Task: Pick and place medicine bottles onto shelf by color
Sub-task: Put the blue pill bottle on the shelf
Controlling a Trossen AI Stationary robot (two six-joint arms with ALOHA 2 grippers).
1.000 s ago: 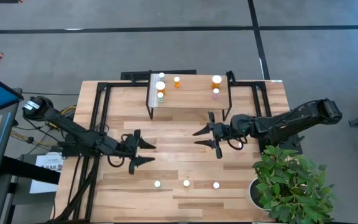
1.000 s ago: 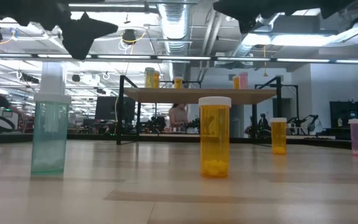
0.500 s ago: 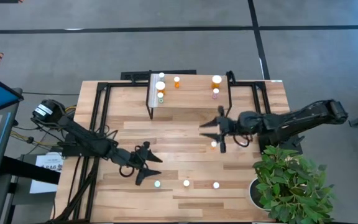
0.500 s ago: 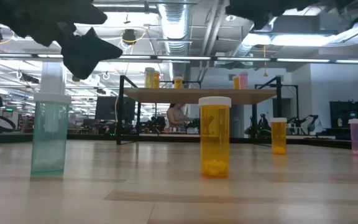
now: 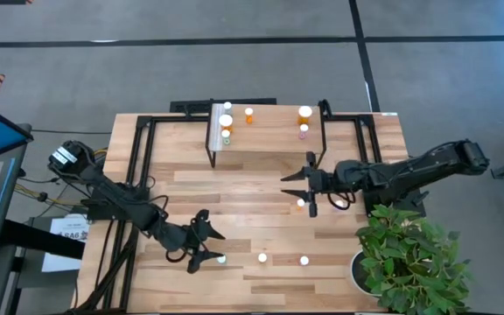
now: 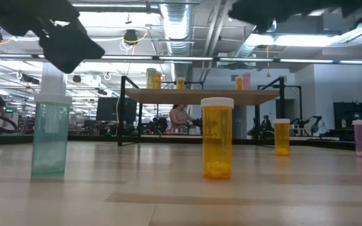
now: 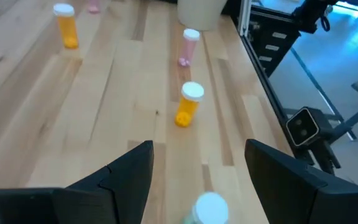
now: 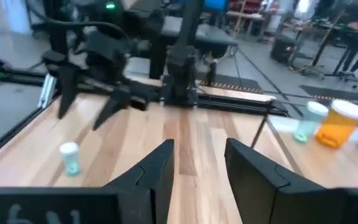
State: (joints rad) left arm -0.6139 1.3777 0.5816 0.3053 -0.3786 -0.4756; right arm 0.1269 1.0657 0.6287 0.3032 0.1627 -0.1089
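Medicine bottles stand on their bases on the table: a green one (image 6: pixel 50 135) (image 5: pixel 221 259), an orange one (image 6: pixel 217 138) (image 5: pixel 262 258), a pink one (image 5: pixel 304 260) and a small orange one (image 5: pixel 301 203). More stand on the shelf (image 5: pixel 269 138). My left gripper (image 5: pixel 210 251) (image 7: pixel 199 149) is open, just above the green bottle's white cap (image 7: pixel 210 208), with a finger on either side and touching nothing. My right gripper (image 5: pixel 301 188) (image 8: pixel 199 149) hovers open, high above the small orange bottle, with nothing between its fingers.
A potted plant (image 5: pixel 409 258) stands at the table's near right corner. The shelf's black legs (image 5: pixel 213 153) stand at the far middle. In the left wrist view a second orange bottle (image 7: pixel 66 25) and a pink one (image 7: pixel 189 46) stand farther off.
My left gripper has gone toward the table's near edge and a little right, sinking and tipping down until its open fingers are over the green bottle. My right gripper has drawn back slightly toward the right edge, uncovering the small orange bottle beneath it.
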